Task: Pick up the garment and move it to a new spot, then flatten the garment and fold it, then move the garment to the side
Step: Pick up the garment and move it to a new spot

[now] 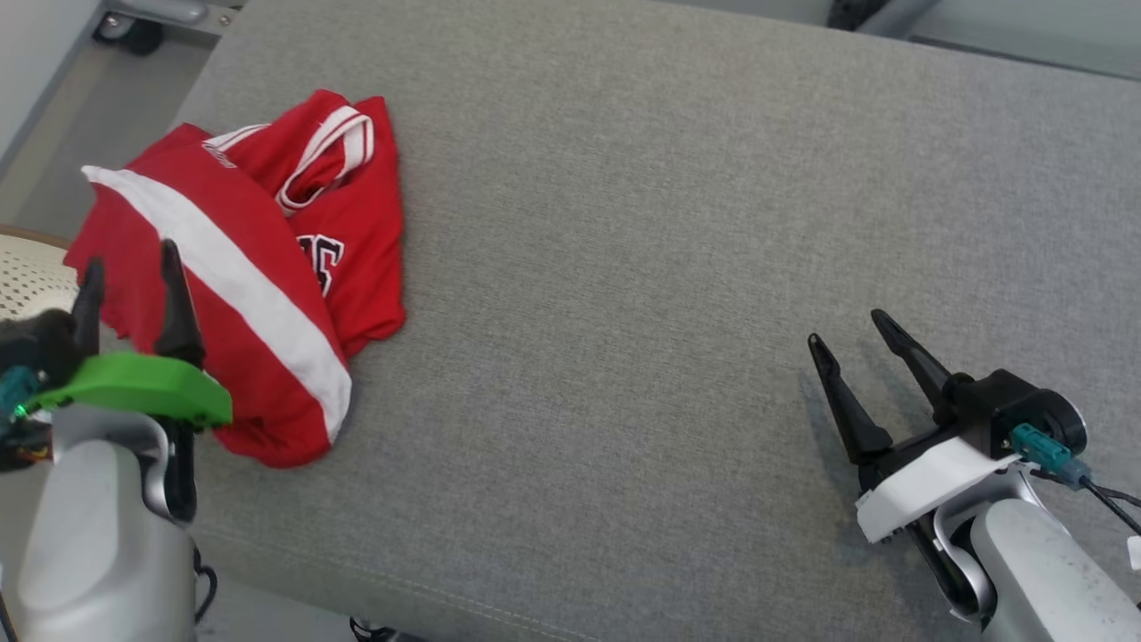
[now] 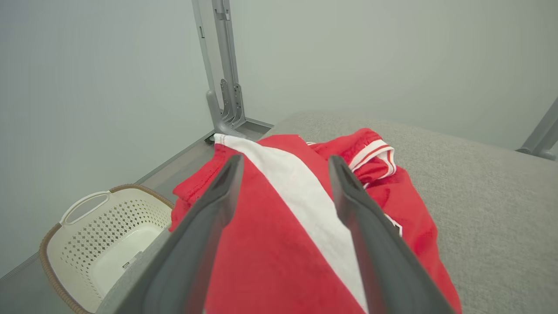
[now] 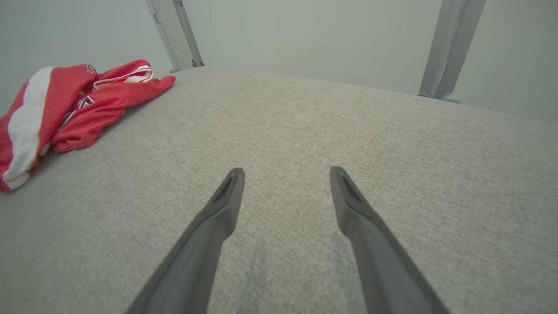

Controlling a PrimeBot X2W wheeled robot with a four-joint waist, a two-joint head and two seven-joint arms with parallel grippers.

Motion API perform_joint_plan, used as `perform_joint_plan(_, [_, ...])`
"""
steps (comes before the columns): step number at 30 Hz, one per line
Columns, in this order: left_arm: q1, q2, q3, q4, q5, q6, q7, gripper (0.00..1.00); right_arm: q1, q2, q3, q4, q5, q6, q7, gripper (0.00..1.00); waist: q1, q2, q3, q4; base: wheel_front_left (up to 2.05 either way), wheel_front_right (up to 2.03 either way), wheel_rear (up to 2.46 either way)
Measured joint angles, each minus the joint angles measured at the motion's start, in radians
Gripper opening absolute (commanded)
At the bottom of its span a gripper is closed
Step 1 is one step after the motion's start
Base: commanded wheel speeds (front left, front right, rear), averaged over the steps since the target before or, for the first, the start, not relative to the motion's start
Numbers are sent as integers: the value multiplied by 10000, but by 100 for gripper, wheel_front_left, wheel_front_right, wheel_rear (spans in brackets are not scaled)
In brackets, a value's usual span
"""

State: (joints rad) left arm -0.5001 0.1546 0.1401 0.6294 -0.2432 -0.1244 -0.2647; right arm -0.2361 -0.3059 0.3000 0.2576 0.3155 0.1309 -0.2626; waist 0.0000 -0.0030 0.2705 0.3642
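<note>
**Both jaws open, garment at my left**

Head view: my left jaws stand spread, their tips over the near edge of the crumpled red-and-white garment on the grey tabletop. My right jaws are spread too, gripping nothing, well apart from it.

Left wrist view: the garment lies beneath these jaws, its white stripe running between them. A cream basket sits to their left, below the tabletop.

Right wrist view: the garment lies far ahead-left of these jaws.
</note>
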Motion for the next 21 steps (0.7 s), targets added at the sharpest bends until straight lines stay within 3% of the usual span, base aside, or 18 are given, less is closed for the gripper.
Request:
perform_joint_plan(7, [-1881, 635, -196, 2437, -550, -27, 343, 100, -293, -322, 140, -268, 73, 0, 0, 100, 0, 0, 880, -748, 0, 0, 0])
perform_joint_plan(13, [-2496, 884, -92, 3954, -424, 1003, 309, 100, -357, -278, 123, -291, 92, 0, 0, 100, 0, 0, 1298, -1420, 0, 0, 0])
perform_joint_plan(14, [-2553, 882, -107, 4075, -362, 1085, 251, 93, -355, -261, 121, -280, 100, 0, 0, 100, 0, 0, 1334, -1508, 0, 0, 0])
perform_joint_plan(16, [-2622, 901, -127, 4211, -305, 1177, 153, 4, -351, -224, 100, -259, 102, 0, 0, 100, 0, 0, 1365, -1647, 0, 0, 0])
perform_joint_plan(17, [-2635, 917, -144, 4245, -253, 1223, 100, 0, -342, -201, 88, -242, 102, 0, 0, 100, 0, 0, 1352, -1686, 0, 0, 0])
perform_joint_plan(21, [-2616, 1049, -155, 4109, -88, 1329, 38, 0, -307, -82, 98, -174, 104, 0, 0, 100, 0, 0, 1171, -1706, 0, 0, 0])
